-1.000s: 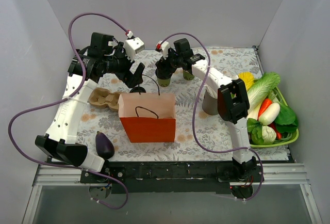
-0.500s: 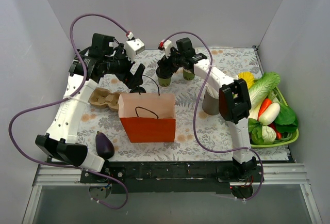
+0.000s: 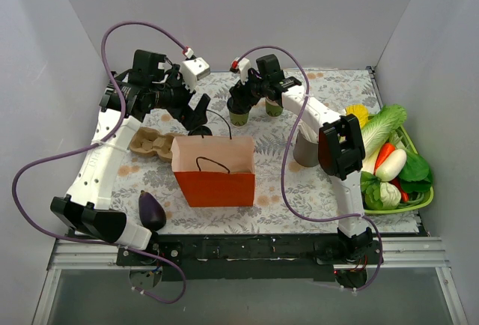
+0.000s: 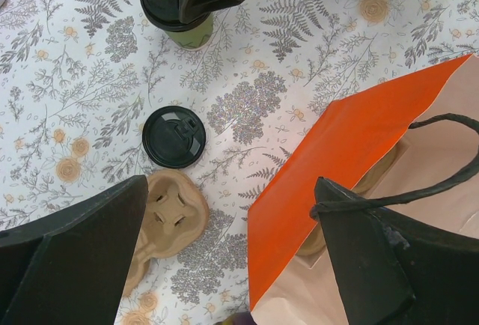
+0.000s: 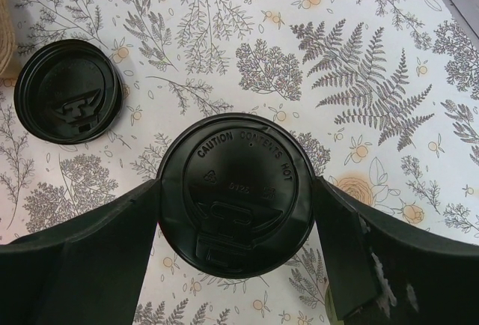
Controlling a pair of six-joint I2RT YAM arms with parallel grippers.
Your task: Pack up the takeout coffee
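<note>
The takeout coffee [image 3: 239, 116], a green cup with a black lid [image 5: 236, 194], stands on the floral table behind the orange paper bag [image 3: 215, 179]. My right gripper [image 3: 238, 106] is down over it, and its two fingers touch the lid's rim on both sides [image 5: 237, 186]. In the left wrist view the coffee [image 4: 176, 10] is at the top, partly covered by a right finger. My left gripper [image 3: 197, 111] hangs open above the bag's left rim [image 4: 337, 138], nothing between its fingers [image 4: 232, 265].
A loose black lid [image 3: 199, 129] [image 5: 69, 90] lies left of the coffee, beside a brown cup carrier [image 3: 150, 144]. Another green cup [image 3: 274, 108] stands behind the right arm, a grey cup [image 3: 304, 149] right of the bag. An eggplant [image 3: 151, 209] lies front left, a vegetable basket [image 3: 408, 204] at right.
The right gripper's fingers have closed slightly onto the coffee's lid. The left arm has hardly moved.
</note>
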